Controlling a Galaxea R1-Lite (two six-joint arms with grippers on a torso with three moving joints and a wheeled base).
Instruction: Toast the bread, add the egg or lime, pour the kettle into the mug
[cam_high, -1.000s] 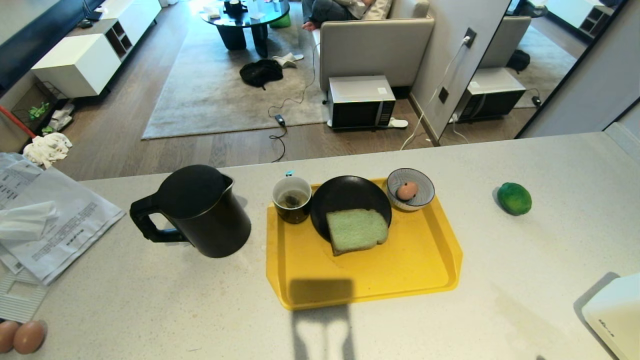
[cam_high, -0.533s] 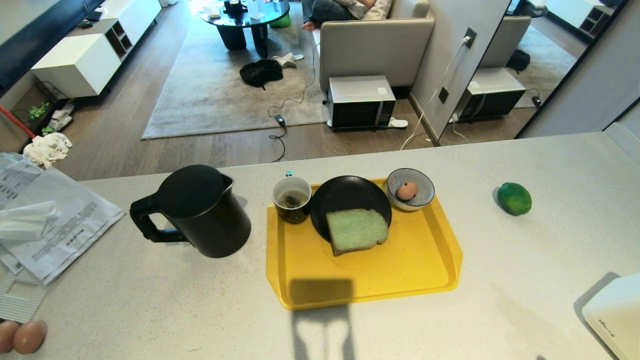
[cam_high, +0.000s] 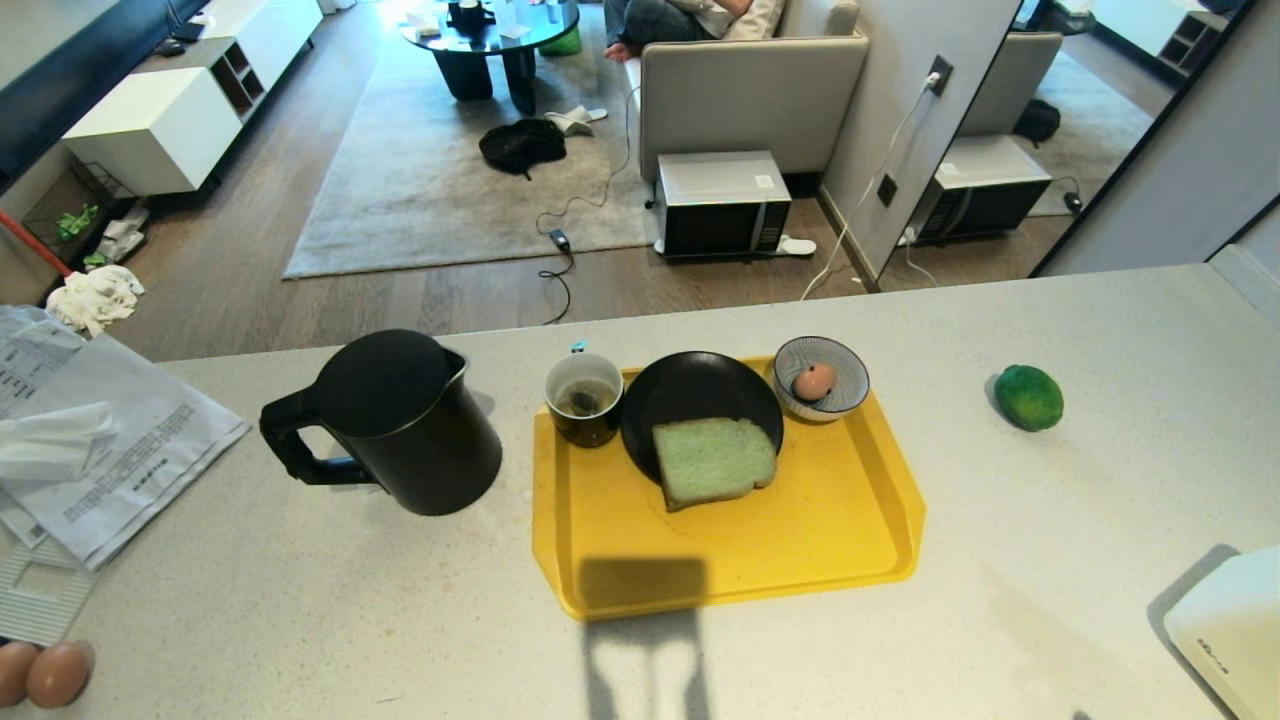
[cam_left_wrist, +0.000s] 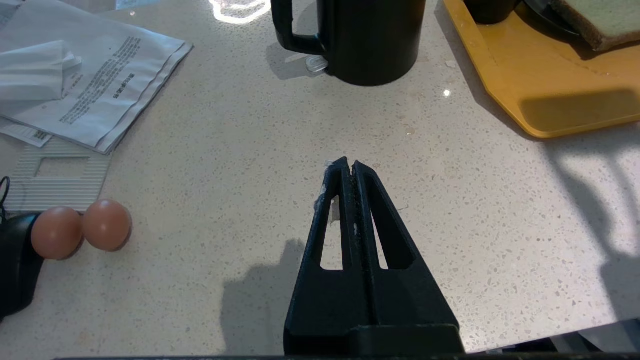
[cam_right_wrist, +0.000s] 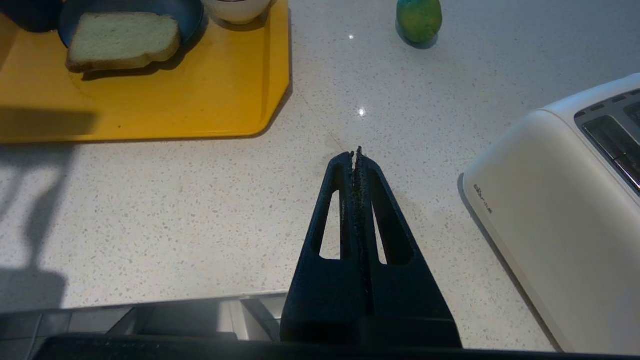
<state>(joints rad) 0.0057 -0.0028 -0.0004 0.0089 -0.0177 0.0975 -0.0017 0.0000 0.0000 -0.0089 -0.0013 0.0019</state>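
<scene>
Nearest the robot, both arms hang low at the front edge of the pale speckled counter (cam_high: 300, 600), out of the head camera's sight. The left gripper (cam_left_wrist: 348, 167) has its two black fingers pressed flat together, holding nothing, over bare counter; off to its side lie two brown eggs (cam_left_wrist: 82, 234), touching each other, and beyond them a stack of printed papers (cam_left_wrist: 95, 85). The right gripper (cam_right_wrist: 356, 155) is likewise pinched closed and empty, with a white toaster (cam_right_wrist: 545, 210) standing close by on the counter's right corner, its slots facing up. Further in, a yellow tray (cam_high: 800, 545) sits at the middle of the counter. On it a black plate (cam_high: 690, 390) carries the bread (cam_high: 713, 460), a pale green slice lying flat and overhanging the plate's near rim. At the tray's far left corner stands the mug (cam_high: 584, 398), upright, with a tea bag inside. At the far right corner a blue-striped bowl (cam_high: 845, 375) holds the egg (cam_high: 813, 381). Left of the tray, just beside the mug but off the tray, the kettle (cam_high: 400, 425) stands upright with its lid on and its handle turned to the left. The lime (cam_high: 1029, 397) rests alone on the counter, well to the right of the tray. Past the counter's far edge, a microwave (cam_high: 722, 204) sits on the wooden floor against the back of a grey sofa (cam_high: 750, 95).
</scene>
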